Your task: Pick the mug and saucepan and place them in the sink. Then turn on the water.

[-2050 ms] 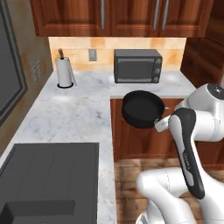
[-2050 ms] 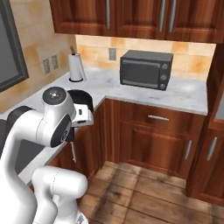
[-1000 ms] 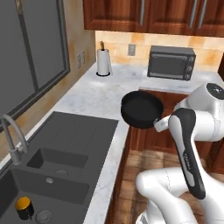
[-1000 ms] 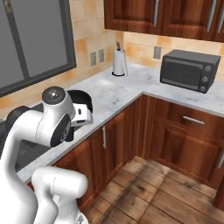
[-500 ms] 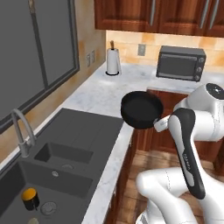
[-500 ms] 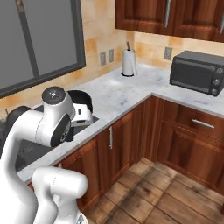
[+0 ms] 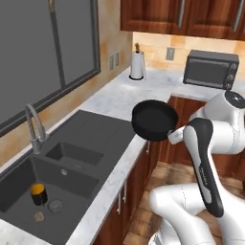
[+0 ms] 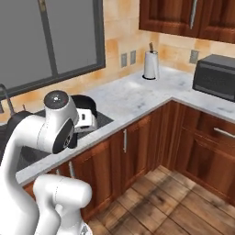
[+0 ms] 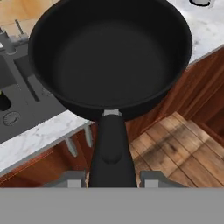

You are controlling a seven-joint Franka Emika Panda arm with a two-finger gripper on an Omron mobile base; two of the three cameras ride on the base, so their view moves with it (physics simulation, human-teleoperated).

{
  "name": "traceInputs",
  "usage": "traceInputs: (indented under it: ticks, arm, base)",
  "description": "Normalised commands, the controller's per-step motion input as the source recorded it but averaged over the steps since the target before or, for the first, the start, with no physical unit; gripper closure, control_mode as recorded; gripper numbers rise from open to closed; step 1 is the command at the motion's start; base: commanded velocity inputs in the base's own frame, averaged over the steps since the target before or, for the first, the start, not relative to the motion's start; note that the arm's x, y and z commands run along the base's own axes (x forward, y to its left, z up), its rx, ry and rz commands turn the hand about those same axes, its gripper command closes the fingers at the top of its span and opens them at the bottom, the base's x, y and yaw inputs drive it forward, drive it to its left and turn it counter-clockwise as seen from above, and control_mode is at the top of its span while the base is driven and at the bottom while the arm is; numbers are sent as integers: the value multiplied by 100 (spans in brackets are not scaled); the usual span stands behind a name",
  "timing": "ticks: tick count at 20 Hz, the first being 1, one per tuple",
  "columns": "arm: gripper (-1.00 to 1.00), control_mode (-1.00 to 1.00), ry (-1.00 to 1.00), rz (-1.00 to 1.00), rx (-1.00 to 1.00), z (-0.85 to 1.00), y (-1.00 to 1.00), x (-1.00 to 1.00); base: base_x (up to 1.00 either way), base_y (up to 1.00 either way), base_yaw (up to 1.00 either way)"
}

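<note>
Here the saucepan (image 7: 154,119) is gripped by its handle in the end effector (image 9: 112,178).
It is held level above the counter (image 7: 115,98) edge; the mug (image 7: 38,194) is seen upright in the sink (image 7: 28,174).

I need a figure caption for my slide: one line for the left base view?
Gripper carries the saucepan above the counter edge; mug sits in the sink.

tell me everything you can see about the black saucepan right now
The round, shallow, matte black saucepan is empty, with a short thick black handle joined by a small grey collar. It is held level in the air by that handle, which sits between the two-finger gripper, its fingers on either side. It hangs over the white marble counter edge, beside the dark grey sink, touching nothing else.
</note>
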Motion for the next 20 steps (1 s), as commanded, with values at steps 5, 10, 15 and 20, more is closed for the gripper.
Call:
traceInputs:
  ticks: [5,10,15,20]
  arm:
    - [100,100,0,0,0,0,0,0]
    - [100,100,0,0,0,0,0,0]
    - [100,100,0,0,0,0,0,0]
    - [100,100,0,0,0,0,0,0]
  base:
    - [-79,-46,15]
    - [-56,-32,34]
    - [-26,-2,43]
    - [0,0,52]
